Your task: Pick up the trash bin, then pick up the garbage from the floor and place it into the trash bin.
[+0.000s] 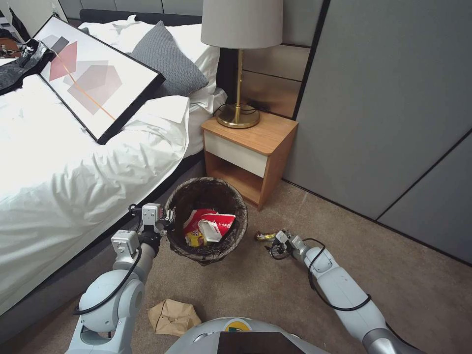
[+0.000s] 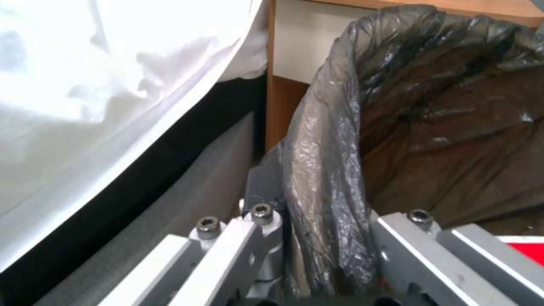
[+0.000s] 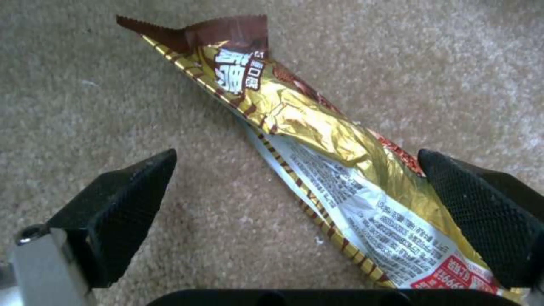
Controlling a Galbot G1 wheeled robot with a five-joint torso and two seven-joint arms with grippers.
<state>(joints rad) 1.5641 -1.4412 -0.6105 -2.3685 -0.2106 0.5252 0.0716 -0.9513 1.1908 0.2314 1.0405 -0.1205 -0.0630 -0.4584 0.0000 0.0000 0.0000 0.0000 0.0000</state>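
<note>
Beside the bed (image 1: 59,177), trash bin (image 1: 206,196) rim clamped by left hand (image 1: 169,216); cups inside. Right hand (image 3: 295,199) spread apart around gold-brown candy wrapper (image 3: 317,140) on carpet (image 1: 275,285), Chinese print. Brown paper bag (image 1: 173,317) nearby.

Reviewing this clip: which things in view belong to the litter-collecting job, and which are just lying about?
Part of the job:
- trash bin, rim held by the left tool
- red-and-white cups inside the bin
- gold-brown candy wrapper on the carpet, between the open right tool fingers
- crumpled brown paper bag on the carpet

Just lying about:
- framed picture
- grey pillow
- lamp
- nightstand
</note>
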